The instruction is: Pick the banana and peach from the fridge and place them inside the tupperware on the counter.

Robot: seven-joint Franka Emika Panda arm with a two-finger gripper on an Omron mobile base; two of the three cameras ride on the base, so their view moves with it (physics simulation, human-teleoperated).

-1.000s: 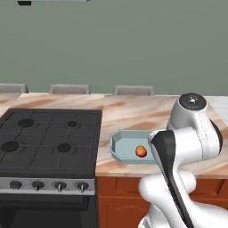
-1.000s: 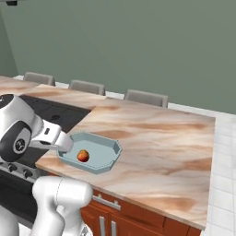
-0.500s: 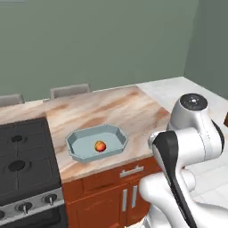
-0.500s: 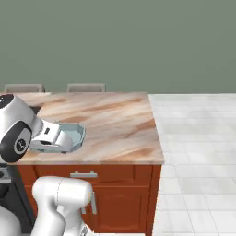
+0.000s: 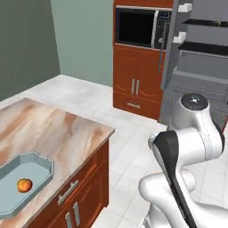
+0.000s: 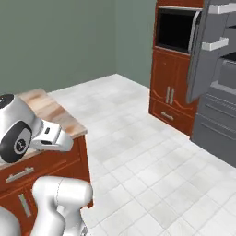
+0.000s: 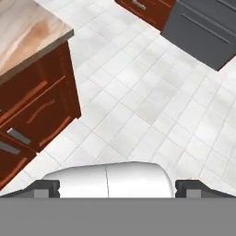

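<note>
Looking from the left base view, I see the peach (image 5: 24, 185) sitting inside the tupperware (image 5: 18, 164), near the middle of its floor. The tupperware rests on the counter (image 5: 58, 129), close to the front edge, above the red-brown cabinet doors with silver handles (image 5: 67, 193).

Across the white tiled floor (image 6: 138, 152) stands the fridge (image 5: 200, 67) with its door (image 6: 207, 50) swung open. I can see dark shelves and white door bins, and grey drawers (image 7: 207, 27) lower down. On an upper shelf, at the far right of the left base view, there is a small brownish thing, too small for me to tell what it is. Beside the fridge is a tall red-brown cabinet with a black microwave (image 5: 136, 26) set into it.

In the hand view my gripper (image 7: 117, 188) points down at the tiles, with the corner of the counter at the upper left. Its two dark fingertips (image 7: 46, 188) stand far apart at the bottom of that view, and nothing is between them.
</note>
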